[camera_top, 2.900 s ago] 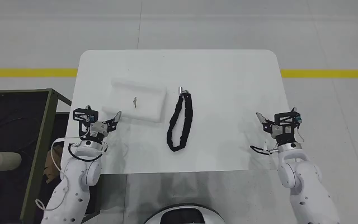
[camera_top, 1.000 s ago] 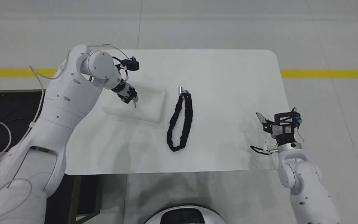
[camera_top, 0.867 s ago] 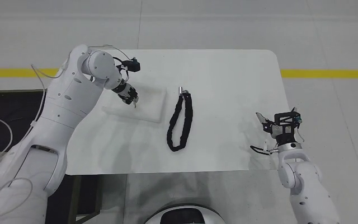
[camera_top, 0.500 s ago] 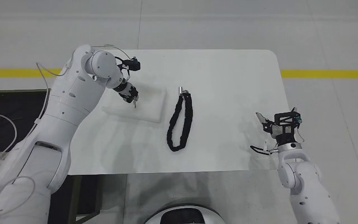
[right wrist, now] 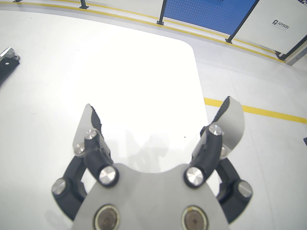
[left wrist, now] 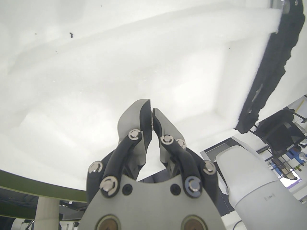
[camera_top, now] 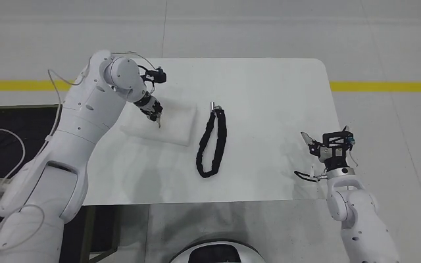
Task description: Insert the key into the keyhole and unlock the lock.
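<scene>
We logged left gripper (left wrist: 152,111) clamped on key (left wrist: 152,121) at foam pad (camera_top: 177,128), right gripper (right wrist: 160,111) wide; a straight, firm lift seemed wisest.

Fig. I see a matt, grainy white foam pad (left wrist: 144,60); beside it, a lock (left wrist: 275,56) in a black cloth sleeve with a polished metal end; a smooth bench (camera_top: 276,98); a metal key (left wrist: 152,120) between the left gripper's (left wrist: 152,110) black-padded fingers (left wrist: 130,118).
</scene>
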